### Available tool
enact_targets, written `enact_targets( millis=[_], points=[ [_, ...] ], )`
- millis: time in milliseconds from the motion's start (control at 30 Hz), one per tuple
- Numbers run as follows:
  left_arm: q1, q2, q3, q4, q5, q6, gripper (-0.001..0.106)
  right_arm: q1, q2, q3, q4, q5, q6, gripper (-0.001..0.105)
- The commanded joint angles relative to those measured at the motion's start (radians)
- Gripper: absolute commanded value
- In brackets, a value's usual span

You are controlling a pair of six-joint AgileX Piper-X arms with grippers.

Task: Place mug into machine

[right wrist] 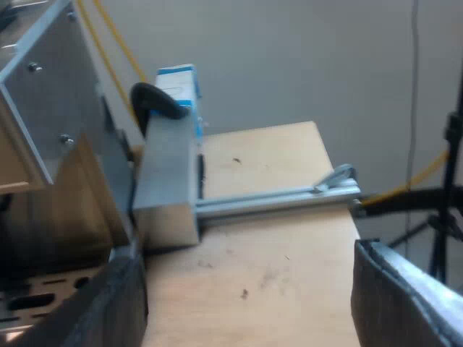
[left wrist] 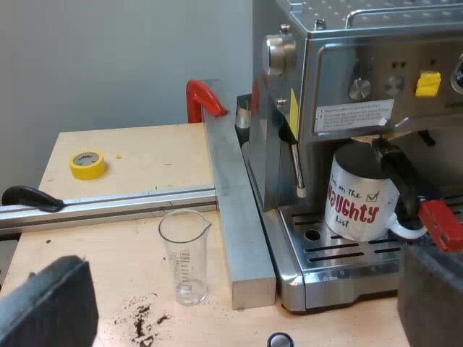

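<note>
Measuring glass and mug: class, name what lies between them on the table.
In the left wrist view, a long metal bar and then the steam wand of the espresso machine stand between the measuring glass and the mug.

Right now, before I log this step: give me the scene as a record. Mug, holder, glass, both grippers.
mug: mug upright on the tray of the machine, under the holder
holder: holder locked into the machine's front, red end near the mug's handle
glass: glass upright on the table, looks empty, grounds spilled beside it
left gripper: left gripper open, holding nothing
right gripper: right gripper open, holding nothing, above the table near the machine
</note>
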Motion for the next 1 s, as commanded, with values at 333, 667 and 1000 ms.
enact_targets(
  millis=[333, 667, 1000],
  points=[
    [0.001, -0.137, 0.159, -0.166, -0.017, -0.001, 0.085, 0.000, -0.043, 0.237, -0.143, -0.026, -0.025, 0.062],
    [0.001, -0.135, 0.415, -0.279, -0.017, 0.003, 0.085, 0.000, -0.042, 0.495, -0.145, -0.026, -0.023, 0.062],
    [0.001, -0.135, 0.480, -0.302, -0.017, 0.003, 0.085, 0.000, -0.040, 0.550, -0.219, -0.026, -0.006, 0.062]
  ],
)
